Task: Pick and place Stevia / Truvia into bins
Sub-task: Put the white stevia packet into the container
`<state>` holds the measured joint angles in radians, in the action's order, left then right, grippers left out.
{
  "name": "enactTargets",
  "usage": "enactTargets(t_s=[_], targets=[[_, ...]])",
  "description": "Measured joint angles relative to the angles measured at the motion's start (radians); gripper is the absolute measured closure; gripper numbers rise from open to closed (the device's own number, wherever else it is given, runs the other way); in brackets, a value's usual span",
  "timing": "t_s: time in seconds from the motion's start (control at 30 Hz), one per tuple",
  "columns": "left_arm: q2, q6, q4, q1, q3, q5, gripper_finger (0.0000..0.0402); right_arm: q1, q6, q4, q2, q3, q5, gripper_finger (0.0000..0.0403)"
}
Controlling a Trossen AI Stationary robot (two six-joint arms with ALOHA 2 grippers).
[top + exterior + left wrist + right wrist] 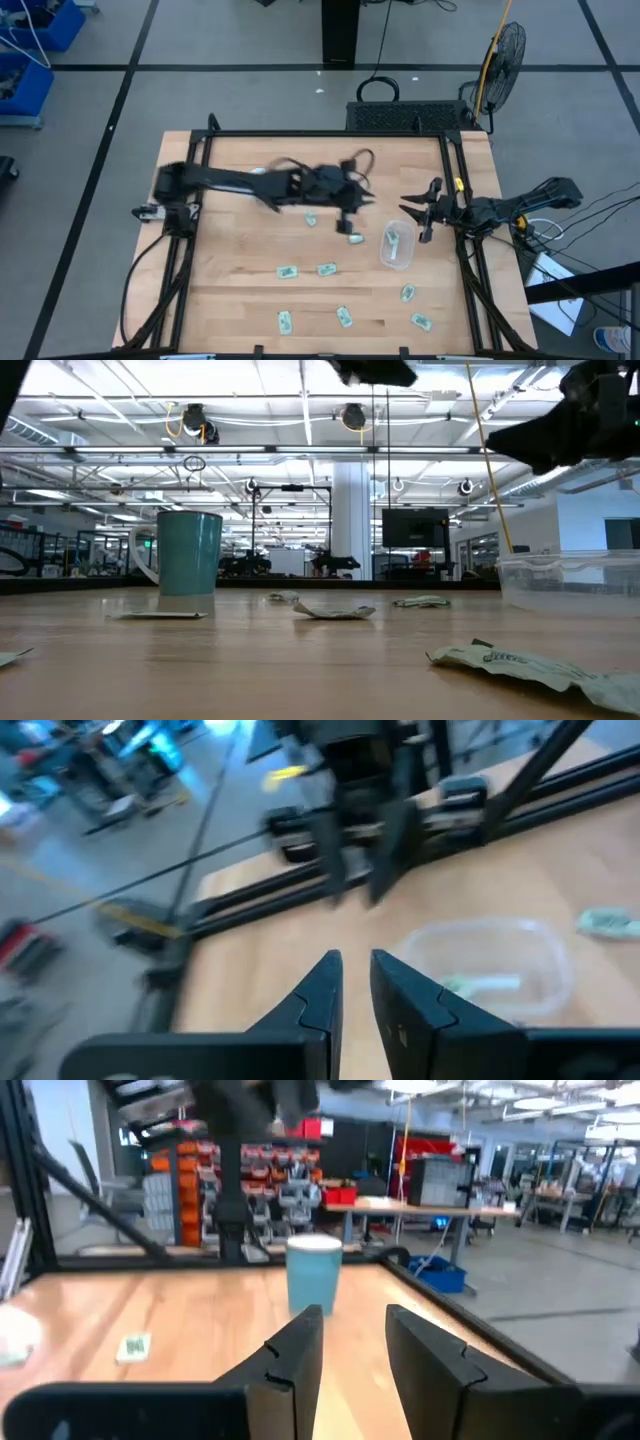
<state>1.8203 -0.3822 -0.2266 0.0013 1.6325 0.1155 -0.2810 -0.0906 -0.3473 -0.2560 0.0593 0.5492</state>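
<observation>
Several pale green and white Stevia packets lie flat on the wooden table, among them one point(287, 271), another point(326, 268) and a third point(344, 316). The clear bin point(397, 245) stands right of centre with one packet point(482, 985) inside it. My left gripper point(348, 222) hovers just left of the bin; in the left wrist view its fingers point(352, 975) stand a narrow gap apart with nothing between them. A packet point(354, 238) lies on the table right below it. My right gripper point(413, 215) waits open point(352, 1330) at the table's right edge, above the bin's far side.
A teal mug point(190, 552) stands toward the table's far left, also seen as the mug point(314, 1272) in the right wrist view. Black frame rails point(330, 134) border the table. More packets point(335, 610) lie scattered near the front and centre.
</observation>
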Motion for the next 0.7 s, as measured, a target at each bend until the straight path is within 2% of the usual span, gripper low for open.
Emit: enactTargets(t_s=[0.07, 0.27, 0.43, 0.57, 0.7], targets=[[-0.082, -0.021, -0.105, 0.004, 0.0, 0.054, 0.0341, 0.0, -0.009, -0.072, -0.078, 0.012, -0.002, 0.0298], [-0.297, -0.05, -0.379, 0.018, 0.0, 0.213, 0.0341, 0.0, 0.017, -0.102, -0.378, 0.161, 0.0, 0.0298], [-0.431, 0.033, -0.577, 0.04, 0.0, 0.253, 0.0341, 0.018, 0.018, -0.09, -0.673, 0.339, -0.009, 0.0298], [-0.501, 0.113, -0.709, 0.054, 0.0, 0.253, 0.0341, 0.037, 0.08, 0.063, -0.871, 0.483, -0.065, 0.0298], [-0.529, 0.157, -0.81, 0.064, -0.001, 0.253, 0.0341, 0.048, 0.215, 0.272, -1.004, 0.613, -0.198, 0.0298]])
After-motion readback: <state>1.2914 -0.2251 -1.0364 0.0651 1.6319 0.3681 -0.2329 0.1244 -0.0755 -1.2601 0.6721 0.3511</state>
